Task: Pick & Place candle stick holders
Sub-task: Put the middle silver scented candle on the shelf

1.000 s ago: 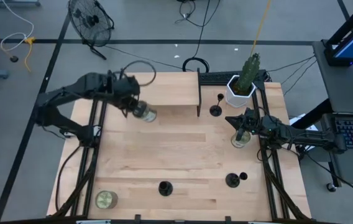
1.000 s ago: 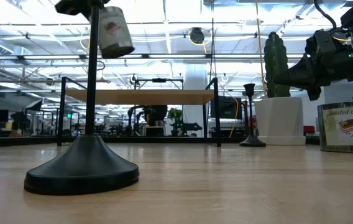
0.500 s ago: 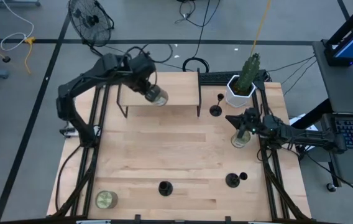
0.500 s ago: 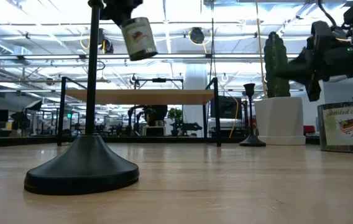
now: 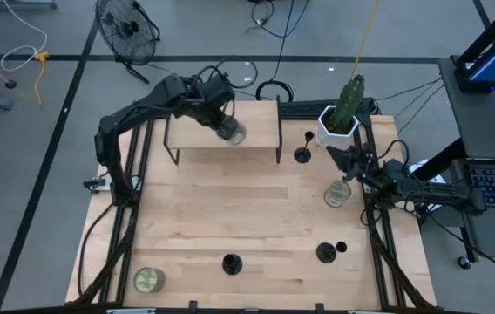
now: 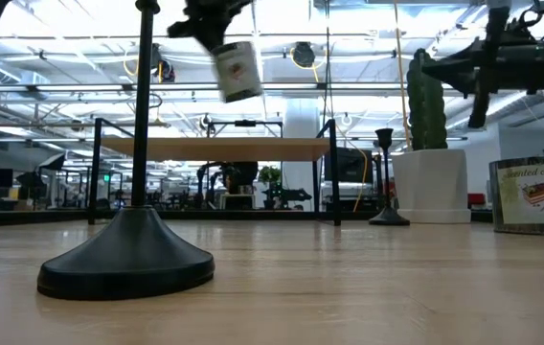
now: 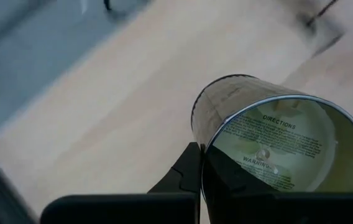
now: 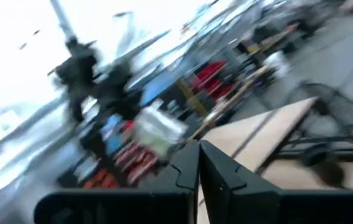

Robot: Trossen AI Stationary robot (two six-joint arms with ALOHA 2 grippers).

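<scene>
High view: left gripper, jaws clamped on a clear greenish-yellow glass jar, carries it above the low wooden shelf; right gripper hangs closed, empty.

Three upright black candle stick holders: two near the front edge, one beside the pot.

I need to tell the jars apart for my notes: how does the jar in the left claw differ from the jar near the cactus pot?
The carried jar hangs tilted above the shelf, gripped by the left claw. The other jar stands upright on the table, free. Both are clear, greenish-yellow, labelled jars.
</scene>
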